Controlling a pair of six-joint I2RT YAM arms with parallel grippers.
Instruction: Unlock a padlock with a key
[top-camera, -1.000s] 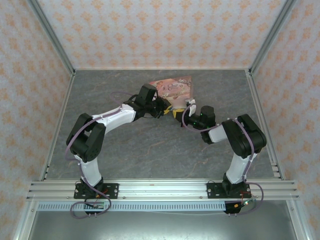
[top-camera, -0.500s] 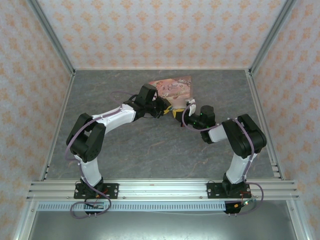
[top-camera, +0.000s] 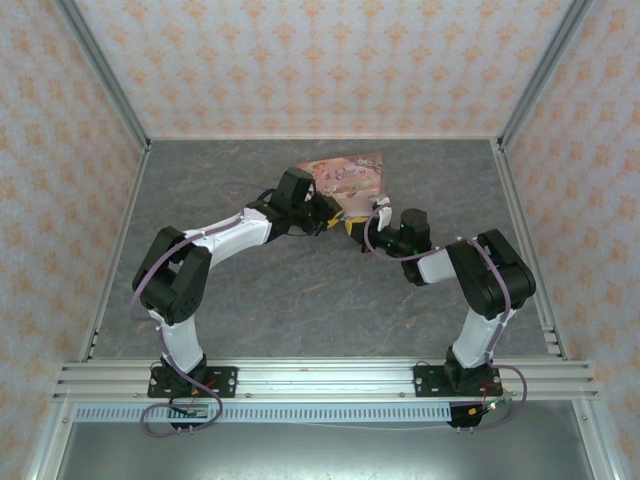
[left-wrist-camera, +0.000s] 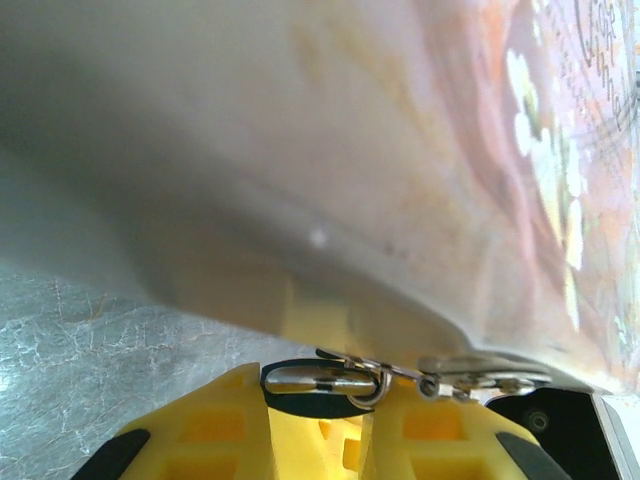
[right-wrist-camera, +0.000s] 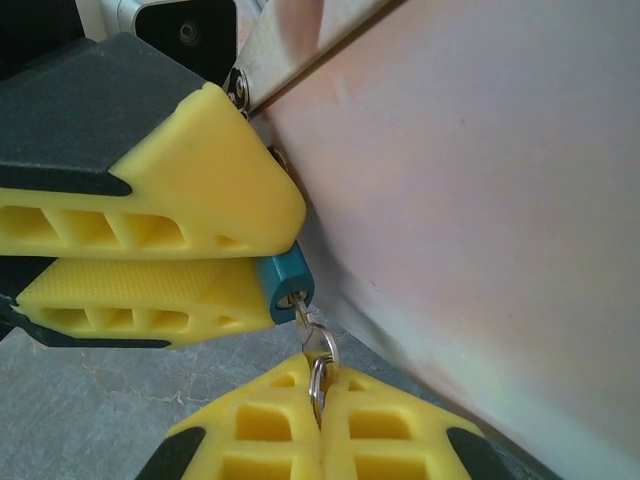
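The padlock (right-wrist-camera: 281, 280) is a tiny teal-blue lock, and my left gripper (left-wrist-camera: 315, 402) is shut on it, its yellow fingers (right-wrist-camera: 150, 250) clamping the body. The key (right-wrist-camera: 318, 343) has its blade in the padlock's keyhole. My right gripper (right-wrist-camera: 320, 392) is shut on the key's bow and ring. In the left wrist view the padlock (left-wrist-camera: 312, 386) shows as a dark oval with a metal face, with the key ring (left-wrist-camera: 375, 383) beside it. From above, the left gripper (top-camera: 335, 218) and the right gripper (top-camera: 364, 224) meet tip to tip at mid-table.
The pink illustrated box (top-camera: 345, 174) stands just behind both grippers, and its pale side (right-wrist-camera: 480, 200) is very near the padlock. Grey marbled table (top-camera: 300, 300) lies in front. Patterned walls and aluminium posts (top-camera: 105, 80) enclose the space.
The right arm's elbow has not moved. Both grippers stay joined at the padlock and key.
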